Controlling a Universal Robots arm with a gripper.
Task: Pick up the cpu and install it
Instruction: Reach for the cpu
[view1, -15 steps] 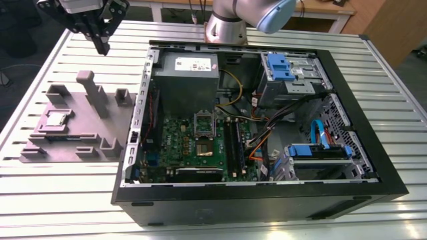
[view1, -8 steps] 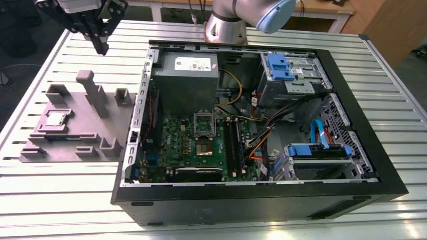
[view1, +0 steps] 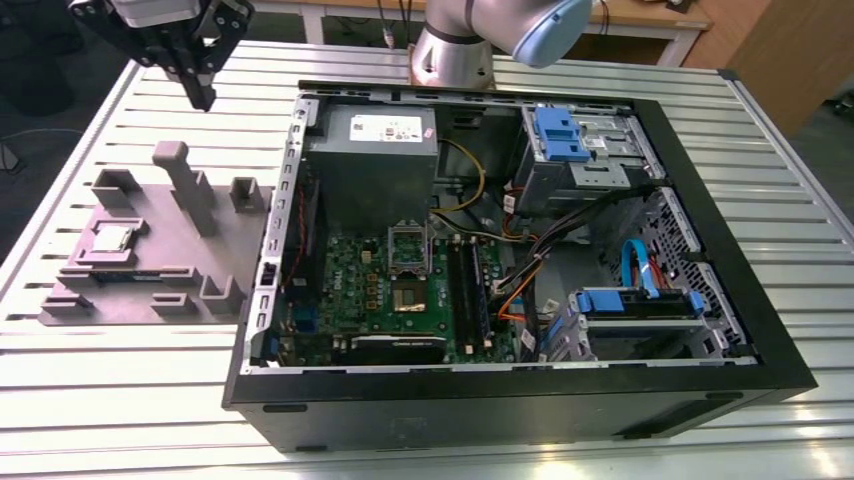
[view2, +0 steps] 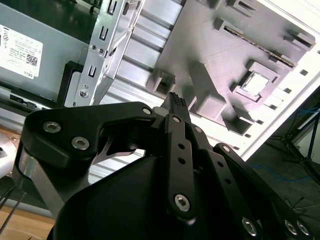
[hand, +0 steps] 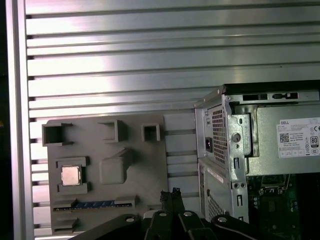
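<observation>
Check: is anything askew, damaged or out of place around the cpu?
Nothing stands out. The cpu lies flat and square in its recess on the grey holder, and the pincer hangs empty, apart from it.

Exterior view high, oblique over case (view1: 534, 400); both wrist views share grey tray (hand: 150, 200)

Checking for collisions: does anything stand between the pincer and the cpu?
Nothing covers the cpu; its top lies bare in the grey holder. The pincer hangs apart from it, and the holder's tall post stands between them, so a low sideways path looks blocked.
</observation>
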